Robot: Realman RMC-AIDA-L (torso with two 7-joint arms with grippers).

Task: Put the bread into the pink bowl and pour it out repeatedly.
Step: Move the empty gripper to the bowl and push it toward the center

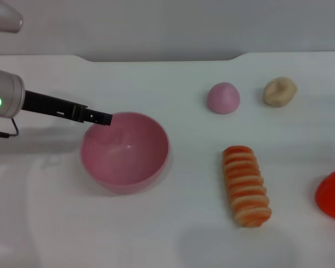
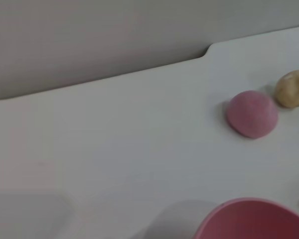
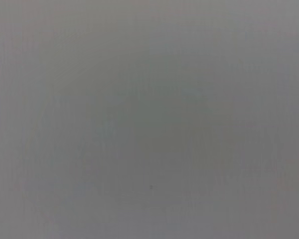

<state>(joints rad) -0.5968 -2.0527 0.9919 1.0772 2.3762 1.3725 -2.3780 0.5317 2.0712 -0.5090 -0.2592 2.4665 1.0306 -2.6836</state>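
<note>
Head view: one bread (image 1: 246, 186), one pink bowl (image 1: 125, 152); left tool (image 1: 103, 119) at its rim, grip unclear.

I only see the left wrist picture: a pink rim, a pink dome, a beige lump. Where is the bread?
Observer: The bread lies on the table, to the right of the pink bowl, not in it.
Operator: Is anything inside that bowl?
Observer: No, the head view shows it empty.
Operator: And where is the arm whose camera I am looking through?
Observer: The left gripper is at the bowl's far left rim.
</note>
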